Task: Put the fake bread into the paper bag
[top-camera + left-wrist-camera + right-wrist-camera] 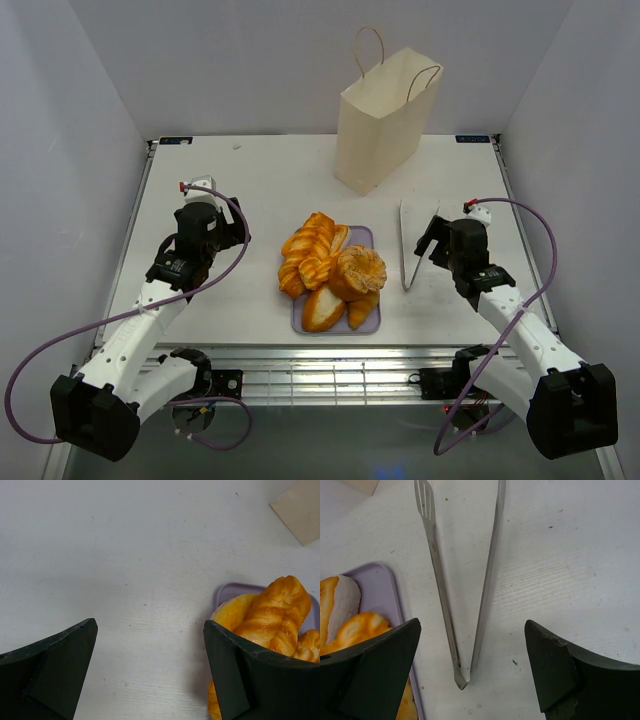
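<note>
Bread (330, 268) looks light, glossy, likely slippery; I'd pinch the braided loaf (277, 610) across its waist. My left claw (149, 630) and right claw (472, 627) gape wide, empty.

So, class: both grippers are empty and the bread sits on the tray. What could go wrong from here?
The fake bread is heaped on the tray; lifting one piece could tumble others off.
The paper bag stands unsupported; a bump may tip it.
The tongs lie right below the open right gripper, which might snag them.
</note>
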